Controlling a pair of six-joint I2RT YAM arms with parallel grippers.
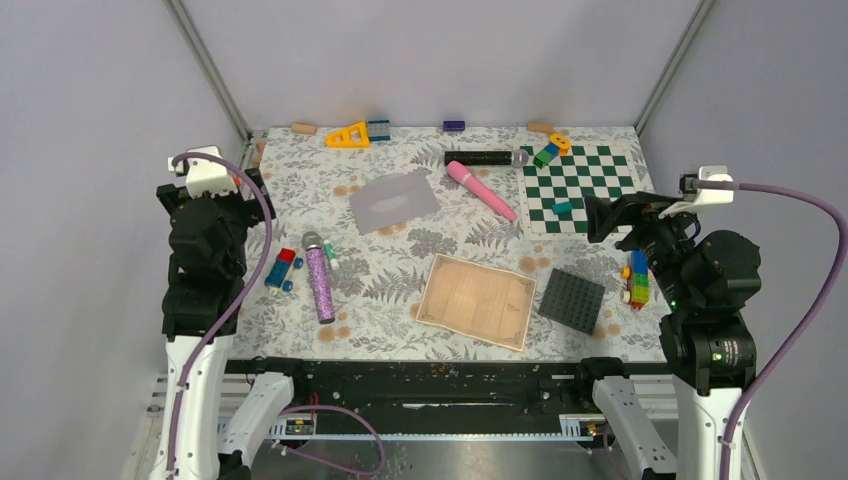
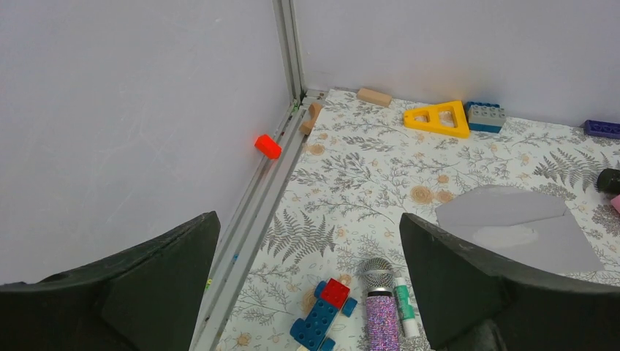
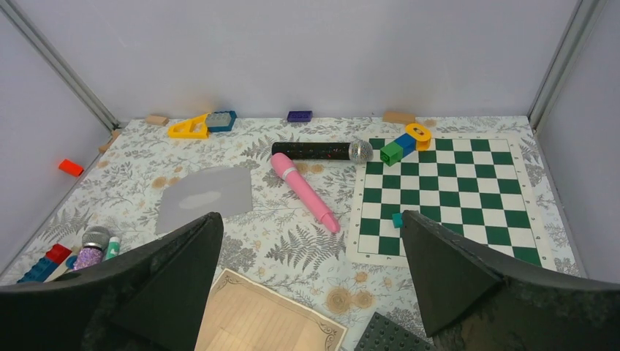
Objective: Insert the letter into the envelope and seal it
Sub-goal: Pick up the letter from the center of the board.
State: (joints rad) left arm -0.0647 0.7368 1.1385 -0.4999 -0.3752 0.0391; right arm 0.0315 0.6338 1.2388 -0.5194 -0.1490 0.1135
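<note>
Top external, near first: letter (image 1: 476, 300) lies flat, L gripper (image 2: 308, 219) well off its left, R gripper (image 3: 308, 217) off its right, both jaws wide open, empty. Farther back, envelope (image 1: 394, 200) sits up-left of letter, well apart.

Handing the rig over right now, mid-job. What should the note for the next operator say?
Left tool: open, empty, raised at the left side.
Right tool: open, empty, raised at the right side.
Letter: flat near the front edge, about centre, untouched.
Envelope: flat farther back, left of centre, apart from the letter.
Done: nothing yet.
Left: put the letter into the envelope, then seal it.
</note>
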